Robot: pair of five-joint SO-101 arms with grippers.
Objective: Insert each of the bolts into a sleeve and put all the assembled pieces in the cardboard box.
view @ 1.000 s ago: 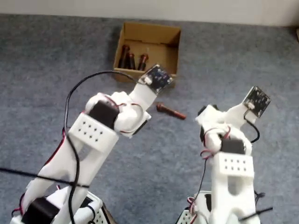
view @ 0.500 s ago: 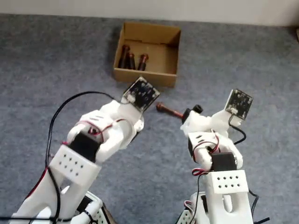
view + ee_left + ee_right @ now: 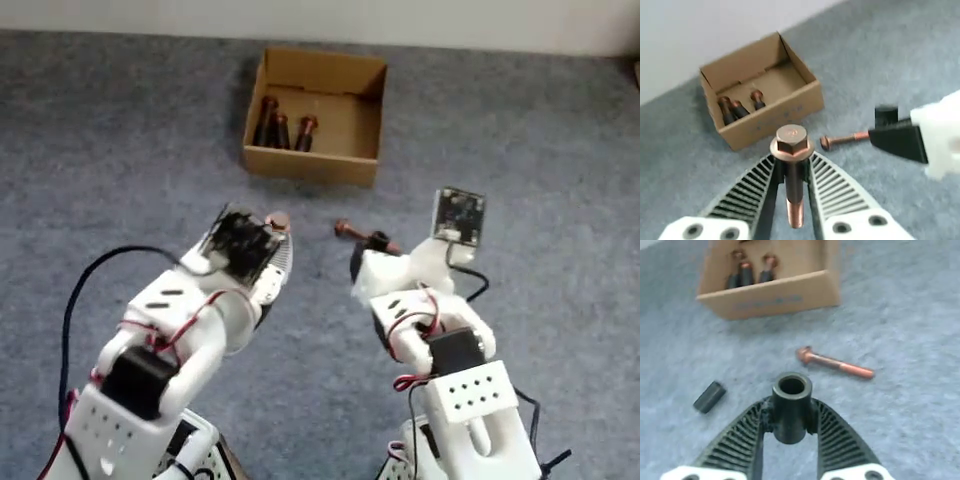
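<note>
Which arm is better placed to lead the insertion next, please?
Probably left: the left gripper grips a bolt below the head, shank free, while the right gripper holds a sleeve with its bore open.

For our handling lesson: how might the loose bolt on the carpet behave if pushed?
The loose bolt looks metal, so probably stiff and weighty. Its round shank may roll, though the wide head and carpet likely slow it.

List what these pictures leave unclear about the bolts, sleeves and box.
High view: the left arm hides the shank of the held bolt.
High view: the right arm's sleeve covers the middle of the loose bolt.
Right wrist view: the cardboard box is cut off by the picture's edge.
Every view: pieces in the box too small to tell how far each bolt is seated.
</note>
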